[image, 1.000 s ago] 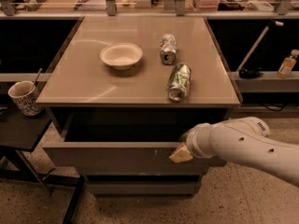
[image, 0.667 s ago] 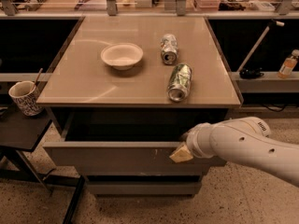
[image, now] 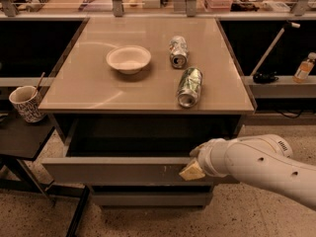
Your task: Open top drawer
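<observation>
The robot's white arm reaches in low from the right, forearm sloping up and leftward, and sets its end effector against the right part of the top drawer, at the upper edge of the grey face panel. Whether the end effector is spread apart or clamped on that edge cannot be told from where I stand; only its pale tip shows against the panel. The top drawer stands pulled partway out from under the bench, its face stretching away to the left of the end effector, the dark cavity open just behind it. Set against a second ago, the face panel and the end effector with it sit slightly further out from the bench. Above and behind the end effector, a can lies on its side near the bench's front edge, with a second can beyond it and a pale bowl farther left. A patterned mug rests on a low side stand far to the left.
</observation>
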You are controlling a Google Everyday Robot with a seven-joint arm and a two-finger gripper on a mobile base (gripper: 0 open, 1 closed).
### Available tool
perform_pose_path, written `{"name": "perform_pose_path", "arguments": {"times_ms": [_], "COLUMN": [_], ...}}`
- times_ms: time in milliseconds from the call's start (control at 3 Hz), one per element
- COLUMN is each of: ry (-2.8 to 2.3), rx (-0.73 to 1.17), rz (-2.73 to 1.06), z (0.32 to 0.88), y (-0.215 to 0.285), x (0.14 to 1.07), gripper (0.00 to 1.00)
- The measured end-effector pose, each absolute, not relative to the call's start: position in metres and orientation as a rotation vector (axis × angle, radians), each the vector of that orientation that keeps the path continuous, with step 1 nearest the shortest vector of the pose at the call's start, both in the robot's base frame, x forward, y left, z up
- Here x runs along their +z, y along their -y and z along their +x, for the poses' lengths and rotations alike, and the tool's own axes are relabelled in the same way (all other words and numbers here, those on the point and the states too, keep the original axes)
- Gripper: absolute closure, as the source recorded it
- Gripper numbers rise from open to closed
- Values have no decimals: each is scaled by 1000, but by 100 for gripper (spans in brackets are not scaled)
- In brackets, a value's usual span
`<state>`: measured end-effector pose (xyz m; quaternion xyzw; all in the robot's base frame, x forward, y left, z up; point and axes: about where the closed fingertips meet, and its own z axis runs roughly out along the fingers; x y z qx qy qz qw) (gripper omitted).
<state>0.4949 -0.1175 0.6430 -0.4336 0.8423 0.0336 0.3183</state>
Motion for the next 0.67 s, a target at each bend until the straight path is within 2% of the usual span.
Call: {"name": "perform_pose_path", "arguments": {"times_ms": [667], "ry": [-2216], "rx": [88], "rz": [-1141], "z": [495], "y": [118], "x": [645], "gripper": [100]}}
